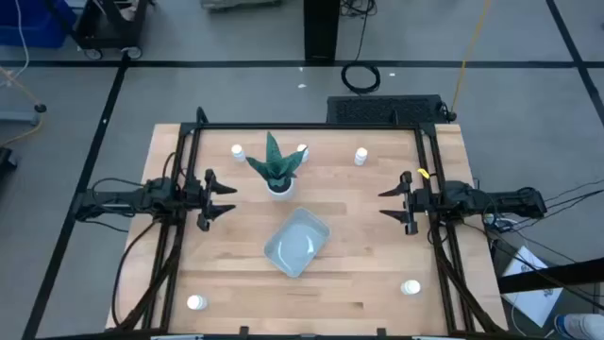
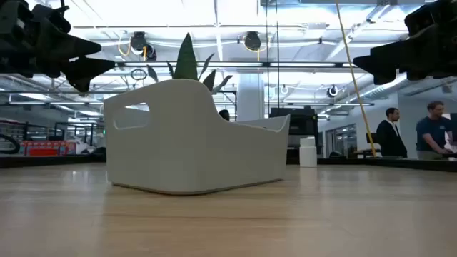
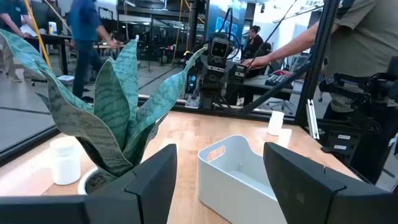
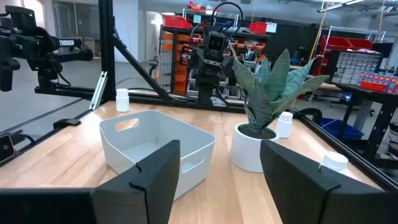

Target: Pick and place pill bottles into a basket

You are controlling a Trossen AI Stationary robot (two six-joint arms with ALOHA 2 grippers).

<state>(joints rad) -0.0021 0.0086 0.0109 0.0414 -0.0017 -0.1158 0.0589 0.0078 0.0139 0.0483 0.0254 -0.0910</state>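
Five white pill bottles stand upright on the wooden table: three along the far side, one near the front left and one near the front right. The pale blue-grey basket rests on its base at the table's middle and is empty; it also shows in the low view. My left gripper is open above the table, left of the basket. My right gripper is open, right of the basket. Each wrist view shows open fingers with the basket beyond them.
A potted plant in a white pot stands just beyond the basket, between two of the far bottles. A black frame borders the table. People stand in the room beyond, one close to the table's near side.
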